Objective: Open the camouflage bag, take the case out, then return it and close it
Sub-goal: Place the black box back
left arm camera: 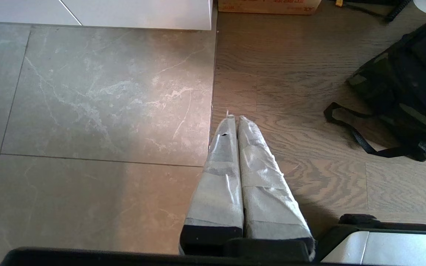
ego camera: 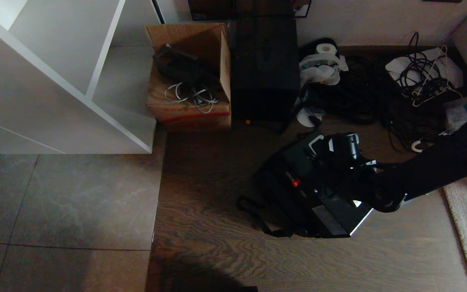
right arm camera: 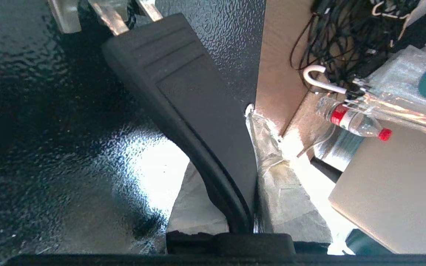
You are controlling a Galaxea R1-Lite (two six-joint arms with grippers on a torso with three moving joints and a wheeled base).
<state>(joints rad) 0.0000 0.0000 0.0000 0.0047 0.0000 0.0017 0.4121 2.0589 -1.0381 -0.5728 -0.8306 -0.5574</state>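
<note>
We saw one white shelving unit [ego camera: 55, 77] at the far left, the largest thing there, standing on the grey tiles. Beside it on the brown wood-grain floor [ego camera: 209, 190] stood one plain black box [ego camera: 264, 69], and against that one open brown cardboard carton [ego camera: 189, 81] holding pale cables. One tangle of black cables [ego camera: 379, 97] lay along the wall.

The boxy soft camouflage bag [left arm camera: 401, 96] with black sides and one black strap loop lay on the wood floor, right of centre before the robot. In it, or just over it (we could not tell which), was one hard black case [ego camera: 326, 190] with a pebbled shell and a moulded black handle [right arm camera: 198, 122]. One small red piece [ego camera: 296, 183] showed on the bag or the case.

Our right gripper [right arm camera: 248, 111] was clamped on that handle, its two tape-wrapped fingers [right arm camera: 283, 192] pressed against either side of it, nearly closed. Beyond it lay one clear plastic bottle with a red cap [right arm camera: 353, 123].

Our left gripper [left arm camera: 234, 117] hung apart over the seam between tile and wood, its two taped fingers pressed together on nothing.
</note>
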